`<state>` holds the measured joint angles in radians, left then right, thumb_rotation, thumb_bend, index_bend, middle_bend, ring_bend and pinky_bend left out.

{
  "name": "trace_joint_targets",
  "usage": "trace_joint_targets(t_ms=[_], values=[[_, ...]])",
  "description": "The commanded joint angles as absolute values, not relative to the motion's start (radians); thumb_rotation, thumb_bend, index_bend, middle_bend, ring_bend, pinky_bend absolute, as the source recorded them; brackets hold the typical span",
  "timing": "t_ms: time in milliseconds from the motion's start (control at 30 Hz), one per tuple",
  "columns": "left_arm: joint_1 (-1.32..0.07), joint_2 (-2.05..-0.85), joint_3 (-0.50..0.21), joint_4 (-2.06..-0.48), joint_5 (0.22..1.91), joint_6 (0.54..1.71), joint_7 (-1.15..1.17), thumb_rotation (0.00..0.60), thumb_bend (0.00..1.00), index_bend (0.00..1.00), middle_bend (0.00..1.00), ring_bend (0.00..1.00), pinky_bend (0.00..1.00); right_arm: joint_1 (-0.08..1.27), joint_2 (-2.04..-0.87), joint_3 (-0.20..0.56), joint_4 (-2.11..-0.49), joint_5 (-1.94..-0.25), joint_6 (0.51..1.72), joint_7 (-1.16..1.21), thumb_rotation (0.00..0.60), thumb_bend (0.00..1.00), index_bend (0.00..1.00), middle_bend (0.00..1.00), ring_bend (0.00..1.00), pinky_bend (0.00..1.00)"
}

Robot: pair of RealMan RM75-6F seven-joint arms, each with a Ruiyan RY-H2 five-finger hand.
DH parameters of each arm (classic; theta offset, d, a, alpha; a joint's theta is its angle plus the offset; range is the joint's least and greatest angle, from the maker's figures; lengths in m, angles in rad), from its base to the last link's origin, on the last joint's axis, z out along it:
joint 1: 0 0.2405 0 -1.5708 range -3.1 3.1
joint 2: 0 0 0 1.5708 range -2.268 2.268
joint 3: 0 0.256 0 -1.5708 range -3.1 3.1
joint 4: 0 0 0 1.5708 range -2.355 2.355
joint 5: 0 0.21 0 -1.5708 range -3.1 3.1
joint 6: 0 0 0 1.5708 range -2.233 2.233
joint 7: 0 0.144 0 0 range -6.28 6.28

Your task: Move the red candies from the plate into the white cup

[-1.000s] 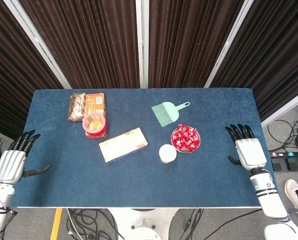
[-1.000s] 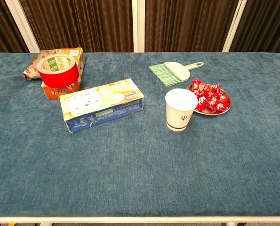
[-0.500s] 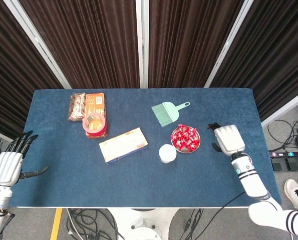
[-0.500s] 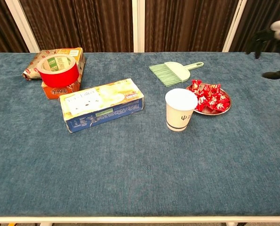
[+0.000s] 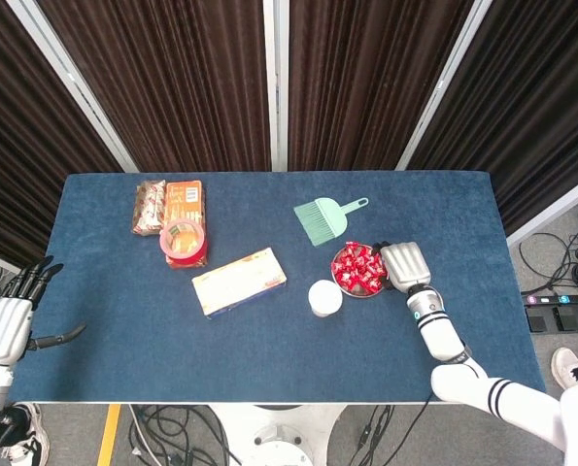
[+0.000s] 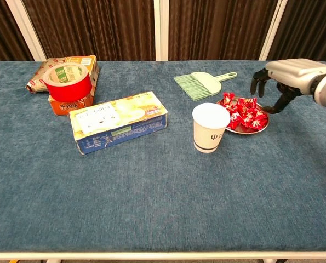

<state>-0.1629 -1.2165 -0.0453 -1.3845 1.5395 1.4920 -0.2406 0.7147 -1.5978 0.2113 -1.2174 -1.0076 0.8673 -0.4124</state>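
The fingers [image 6: 259, 82] of the right hand [image 6: 286, 74] curl downward and apart over the far right edge of the plate [image 6: 261, 127], holding nothing; the thumb tip hangs just beside the rim, and whether it touches is unclear. In the head view the same right hand [image 5: 403, 264] sits against the plate's right side, palm down. The red candies [image 6: 242, 113] lie heaped on the plate, none lifted. Just beside the plate, on its left and a little nearer the front edge, the white cup [image 6: 210, 127] stands upright with its mouth open.

Behind the plate lies a green brush [image 6: 202, 84], its handle pointing right. Further left on the blue bench [image 6: 152, 197] a long box [image 6: 118, 121] lies flat at a slant. At the far left corner a roll of red tape [image 6: 67, 81] rests on an orange packet [image 5: 184, 204], with a snack bag [image 5: 150, 206] beside it.

The left hand [image 5: 5, 325] hangs off the bench's left edge, well apart from everything, fingers spread and empty.
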Motion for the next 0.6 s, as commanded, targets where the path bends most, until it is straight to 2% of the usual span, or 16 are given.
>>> trace_joint_targets(t_ms=[33,100,133,200,233,267,300,400,600], values=[[-0.167,-1.215,-0.048,-1.378,1.540,1.487,-0.252,0.287,0.13,0.17,0.16,0.10,0.20,0.731,-1.617,0.224,-1.197,-1.009,0.880,-0.403,0.600,0.26,0.37,0.42,0.88,0.89],[-0.169,-1.214,-0.049,-1.375,1.539,1.484,-0.256,0.288,0.14,0.17,0.16,0.10,0.20,0.735,-1.621,0.233,-1.197,-1.024,0.906,-0.399,0.600,0.26,0.37,0.44,0.88,0.89],[-0.169,-1.214,-0.049,-1.374,1.539,1.484,-0.258,0.288,0.13,0.17,0.16,0.10,0.20,0.736,-1.621,0.237,-1.196,-1.034,0.920,-0.396,0.600,0.26,0.37,0.51,0.88,0.89],[-0.168,-1.216,-0.048,-1.370,1.539,1.484,-0.263,0.288,0.13,0.17,0.16,0.10,0.20,0.739,-1.620,0.246,-1.194,-1.062,0.949,-0.380,0.600,0.25,0.38,0.69,0.90,0.89],[-0.168,-1.217,-0.048,-1.369,1.539,1.484,-0.265,0.291,0.13,0.17,0.16,0.10,0.20,0.741,-1.618,0.249,-1.191,-1.068,0.951,-0.373,0.600,0.25,0.38,0.85,0.94,0.91],[-0.169,-1.218,-0.049,-1.367,1.538,1.482,-0.268,0.290,0.13,0.17,0.16,0.10,0.20,0.745,-1.614,0.250,-1.189,-1.064,0.941,-0.371,0.600,0.24,0.40,0.95,0.97,0.93],[-0.170,-1.220,-0.050,-1.365,1.538,1.480,-0.270,0.294,0.13,0.17,0.16,0.10,0.20,0.752,-1.605,0.252,-1.189,-1.046,0.913,-0.378,0.600,0.23,0.41,0.99,0.99,0.96],[-0.173,-1.223,-0.050,-1.362,1.537,1.474,-0.275,0.293,0.13,0.17,0.16,0.10,0.20,0.774,-1.582,0.251,-1.194,-0.987,0.839,-0.417,0.600,0.21,0.44,1.00,1.00,1.00],[-0.171,-1.227,-0.047,-1.352,1.536,1.472,-0.284,0.290,0.13,0.17,0.16,0.10,0.20,0.796,-1.589,0.231,-1.189,-0.910,0.802,-0.483,0.600,0.22,0.46,1.00,1.00,1.00]])
